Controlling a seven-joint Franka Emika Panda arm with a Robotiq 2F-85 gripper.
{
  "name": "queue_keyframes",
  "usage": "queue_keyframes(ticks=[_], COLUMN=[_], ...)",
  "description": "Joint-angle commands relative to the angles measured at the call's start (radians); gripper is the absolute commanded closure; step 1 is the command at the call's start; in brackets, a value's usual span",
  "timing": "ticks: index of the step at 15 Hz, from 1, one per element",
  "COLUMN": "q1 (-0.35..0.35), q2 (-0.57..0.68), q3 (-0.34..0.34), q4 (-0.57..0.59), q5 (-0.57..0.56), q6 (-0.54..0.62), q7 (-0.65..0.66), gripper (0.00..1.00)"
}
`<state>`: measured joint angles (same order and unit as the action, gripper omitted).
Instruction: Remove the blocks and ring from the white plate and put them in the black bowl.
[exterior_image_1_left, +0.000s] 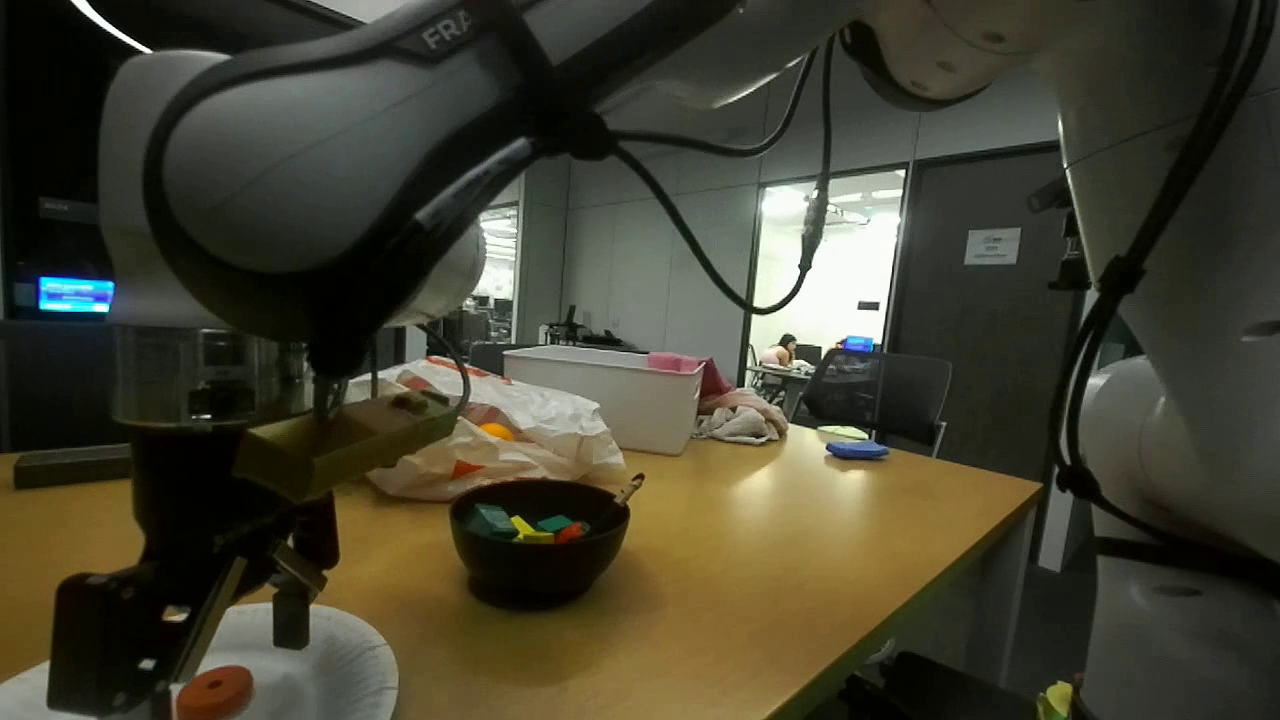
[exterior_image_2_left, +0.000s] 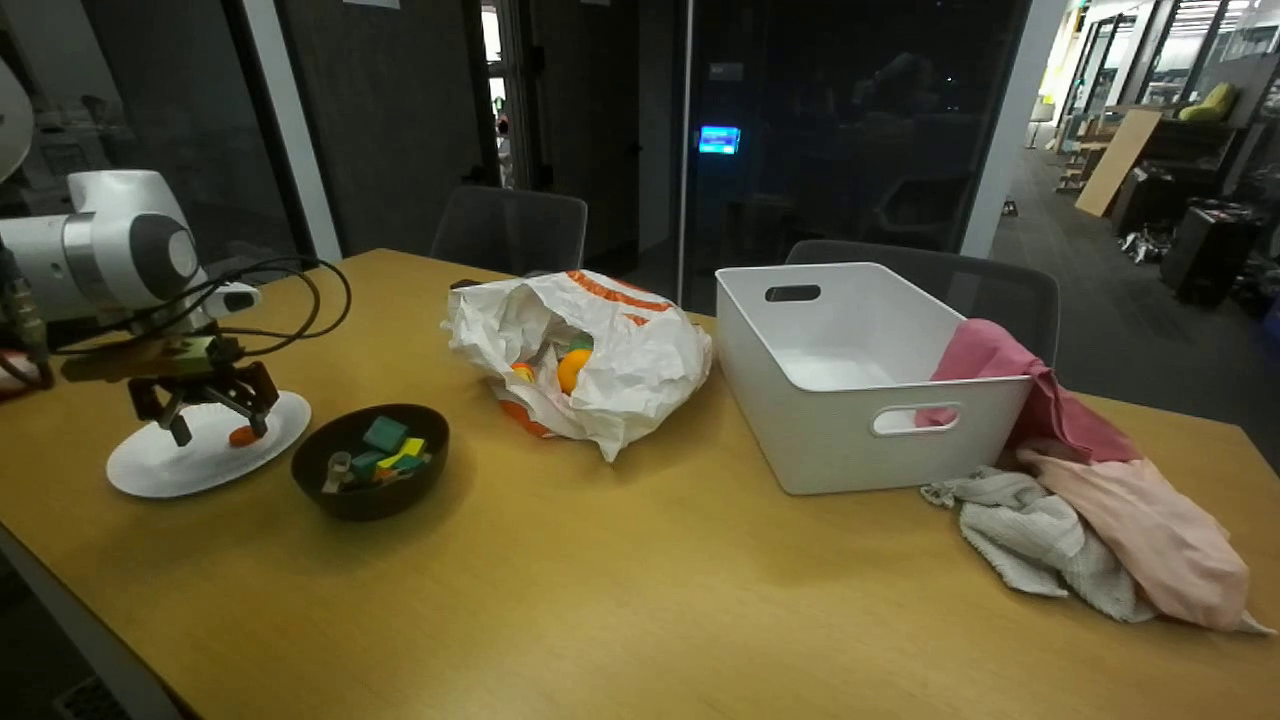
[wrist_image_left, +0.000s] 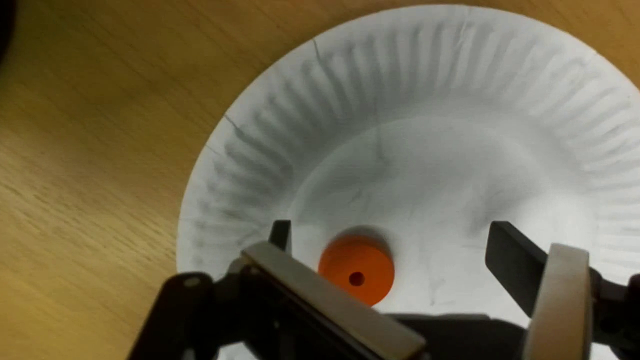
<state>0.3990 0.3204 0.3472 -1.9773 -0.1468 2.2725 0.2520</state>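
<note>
The orange-red ring lies on the white plate, with its small hole facing up. It also shows on the plate in both exterior views. My gripper is open and empty above the plate. Its fingers stand apart on either side of the ring, which is nearer the left finger in the wrist view. The black bowl stands beside the plate. In it lie yellow blocks and blue-green blocks, among other small pieces. No block shows on the plate.
A crumpled white bag with orange round things inside stands behind the bowl. A white bin stands beside the bag, with pink and grey cloths at its side. A brown stick-like piece rises over the bowl's rim.
</note>
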Motion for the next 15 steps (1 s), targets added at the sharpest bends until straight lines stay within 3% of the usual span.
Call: queue_keyframes(ticks=[1, 4, 5, 7, 13, 15], q1=[0.036, 0.045, 0.047, 0.051, 0.056, 0.054], q2=[0.057, 0.079, 0.082, 0.088, 0.068, 0.058], q3=[-0.034, -0.045, -0.048, -0.05, -0.058, -0.061], q4=[0.073, 0.094, 0.098, 0.106, 0.122, 0.121], q5=[-0.026, -0.021, -0.019, -0.015, -0.029, -0.028], q6=[-0.009, -0.016, -0.019, -0.029, -0.054, -0.056], q7=[-0.01, -0.023, -0.029, -0.041, -0.05, -0.047], gripper=[0.0, 0.0, 0.25, 0.34, 0.82, 0.83])
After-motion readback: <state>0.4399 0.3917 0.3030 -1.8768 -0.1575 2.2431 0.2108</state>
